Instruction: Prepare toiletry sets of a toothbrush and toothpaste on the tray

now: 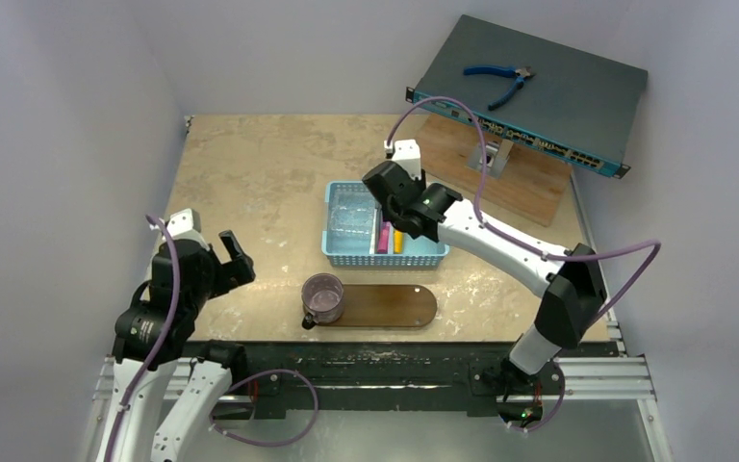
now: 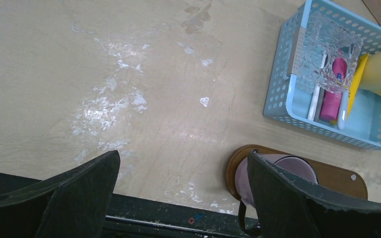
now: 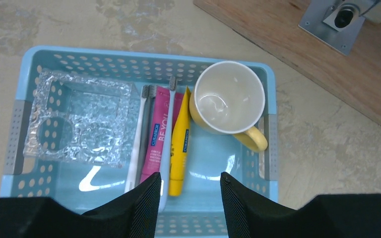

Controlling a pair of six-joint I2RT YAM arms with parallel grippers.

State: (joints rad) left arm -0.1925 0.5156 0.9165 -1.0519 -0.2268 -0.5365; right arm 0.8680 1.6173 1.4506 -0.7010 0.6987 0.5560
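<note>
The pink tube [image 3: 157, 140] and the yellow tube [image 3: 179, 144] lie side by side in the light-blue basket [image 3: 144, 59], with thin pale toothbrushes [image 3: 167, 134] beside and between them. My right gripper [image 3: 190, 196] is open and empty, hovering over the near ends of the tubes; in the top view it [image 1: 392, 214] hangs over the basket. The dark oval tray [image 1: 394, 306] lies in front of the basket with a purple cup [image 1: 324, 296] on its left end. My left gripper [image 1: 241, 258] is open and empty above the table, left of the tray [image 2: 338, 174].
A cream-and-yellow mug [image 3: 228, 99] and a clear crinkled plastic holder [image 3: 79, 119] share the basket. A lighter wooden board [image 1: 524, 183] and a grey box [image 1: 539, 96] with blue pliers [image 1: 500, 82] stand at the back right.
</note>
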